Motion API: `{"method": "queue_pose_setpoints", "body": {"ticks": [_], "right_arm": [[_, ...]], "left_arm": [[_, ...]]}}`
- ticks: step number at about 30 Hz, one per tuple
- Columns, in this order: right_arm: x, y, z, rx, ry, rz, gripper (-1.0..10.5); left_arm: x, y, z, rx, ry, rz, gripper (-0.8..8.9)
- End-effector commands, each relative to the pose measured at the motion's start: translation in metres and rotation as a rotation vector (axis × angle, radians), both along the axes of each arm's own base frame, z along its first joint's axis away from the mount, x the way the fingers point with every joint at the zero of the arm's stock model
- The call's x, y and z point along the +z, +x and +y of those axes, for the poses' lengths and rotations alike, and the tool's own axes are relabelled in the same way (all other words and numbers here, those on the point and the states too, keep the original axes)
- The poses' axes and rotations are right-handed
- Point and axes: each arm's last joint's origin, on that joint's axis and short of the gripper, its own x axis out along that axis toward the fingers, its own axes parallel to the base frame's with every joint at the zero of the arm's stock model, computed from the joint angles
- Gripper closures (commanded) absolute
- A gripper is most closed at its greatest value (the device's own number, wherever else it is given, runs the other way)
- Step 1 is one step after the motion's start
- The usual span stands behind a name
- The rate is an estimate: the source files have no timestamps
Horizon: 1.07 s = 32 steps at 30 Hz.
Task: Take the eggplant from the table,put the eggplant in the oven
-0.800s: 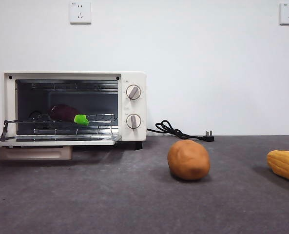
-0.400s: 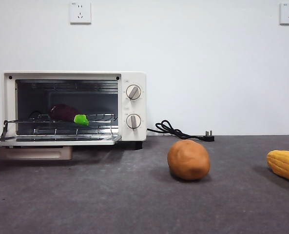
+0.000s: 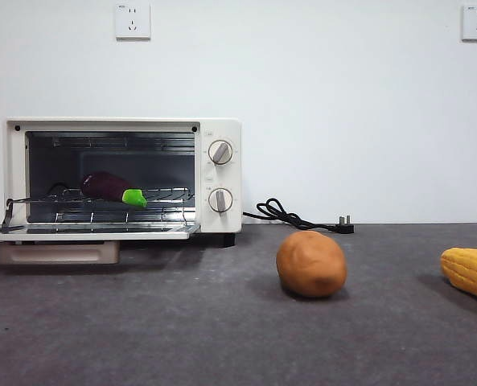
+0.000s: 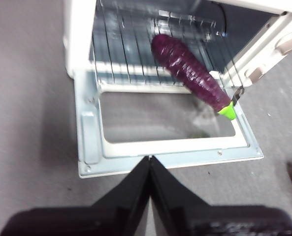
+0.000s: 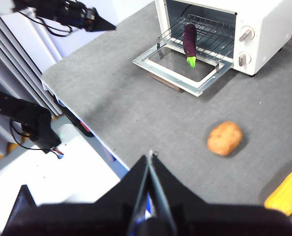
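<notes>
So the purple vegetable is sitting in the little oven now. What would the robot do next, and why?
Probably little more than draw the empty arms back to rest. The eggplant already lies on the wire rack inside the oven, the door is folded down flat, and the left gripper, jaws closed and empty, hangs just outside it. The right gripper waits far off.

Purple eggplant (image 3: 105, 186) with green stem cap lies on wire rack inside open cream oven (image 3: 218, 133), stem toward the door, on grey table (image 3: 182, 322).
</notes>
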Motion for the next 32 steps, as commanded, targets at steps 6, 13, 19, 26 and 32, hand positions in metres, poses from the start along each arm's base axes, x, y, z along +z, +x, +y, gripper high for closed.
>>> {"method": "queue_pose_setpoints", "body": {"ticks": [6, 13, 19, 26, 32], "right_arm": [[-0.016, -0.014, -0.013, -0.039, 0.047, 0.061, 9.6], [-0.023, -0.01, -0.008, -0.061, 0.046, 0.123, 9.6], [-0.027, -0.007, -0.006, -0.078, 0.05, 0.157, 9.6], [-0.027, -0.007, -0.006, -0.1, 0.071, 0.188, 9.6], [-0.027, -0.006, -0.007, -0.136, 0.065, 0.18, 9.6]], "left_arm": [[-0.048, 0.023, 0.036, 0.019, -0.109, 0.125, 8.22], [-0.079, 0.039, 0.058, 0.031, -0.166, 0.13, 8.22], [-0.114, 0.056, 0.067, 0.01, -0.218, 0.151, 8.22], [-0.151, 0.069, 0.074, 0.001, -0.262, 0.18, 8.22], [-0.166, 0.076, 0.074, -0.006, -0.274, 0.178, 8.22]]}}
